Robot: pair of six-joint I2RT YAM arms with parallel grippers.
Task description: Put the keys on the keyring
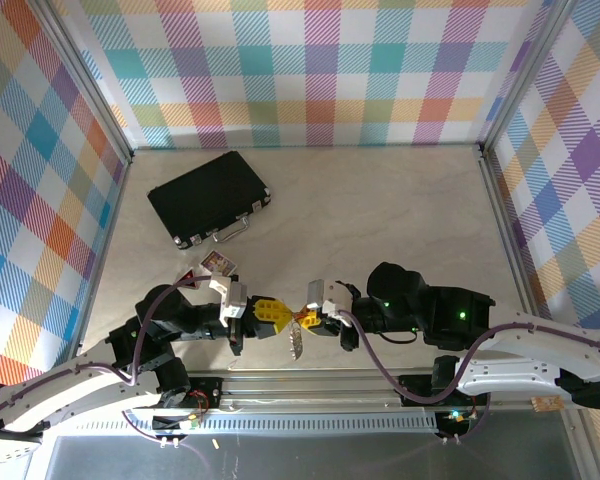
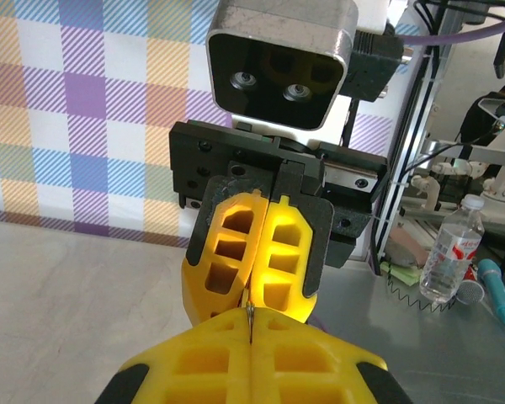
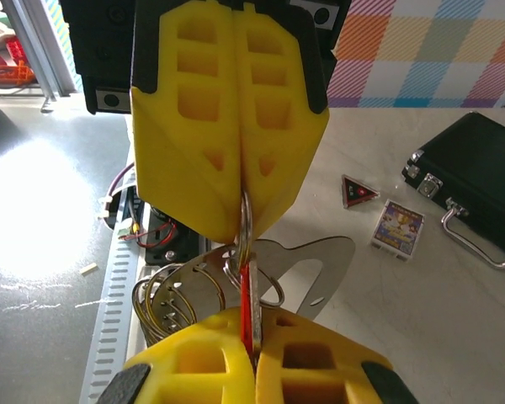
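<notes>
Right wrist view: red key (image 3: 247, 303) meets keyring (image 3: 189, 286), tip to tip.
Nearest, the right claw (image 3: 254, 341) is clamped shut on the red key; just beyond, the left claw (image 3: 240, 215) pinches the keyring tight, its loops and silver tag (image 3: 320, 261) hanging below. Farther off, a black case (image 3: 480, 168) lies on the table (image 3: 454, 328). Left wrist view catches a thin metal sliver (image 2: 249, 316) at the closed seam.
</notes>
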